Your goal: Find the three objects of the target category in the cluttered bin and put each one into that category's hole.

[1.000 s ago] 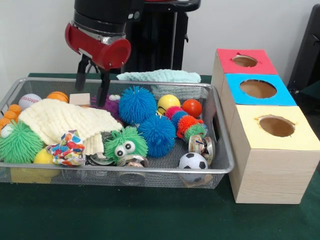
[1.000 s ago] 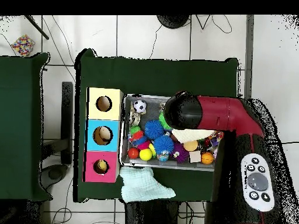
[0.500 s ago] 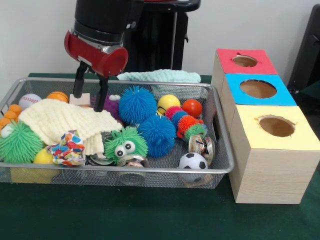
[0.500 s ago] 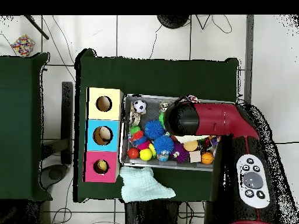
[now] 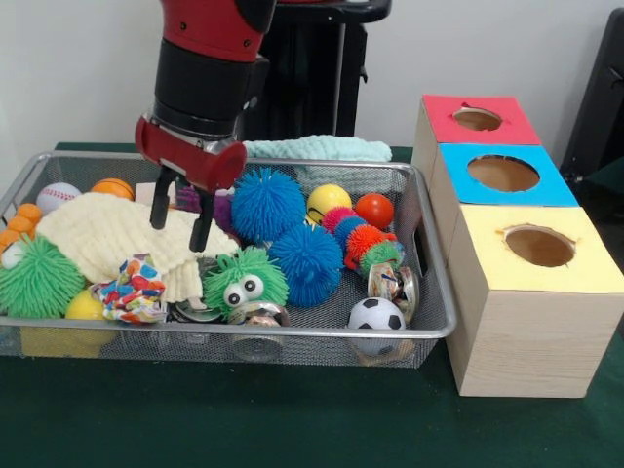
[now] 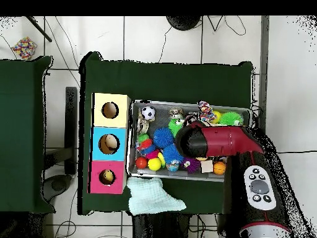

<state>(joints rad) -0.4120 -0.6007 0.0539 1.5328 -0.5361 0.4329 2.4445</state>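
Balls of the kind I'm hunting lie mixed through the wire bin [image 5: 429, 283], under and beside the cream knitted cloth [image 5: 117, 234]. My gripper [image 5: 180, 216] hangs spread and empty over that cloth's near edge. To do this well, I should drop straight, pinch one fold only, and avoid snagging the green googly-eyed toy [image 5: 246, 281] alongside.

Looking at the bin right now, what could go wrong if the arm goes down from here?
The open gripper hangs over the cream knitted cloth, so it may pinch fabric instead of a toy and drag things along. The bin is packed: the blue spiky ball sits right beside the fingers and could be knocked. Whatever lies under the cloth is hidden.
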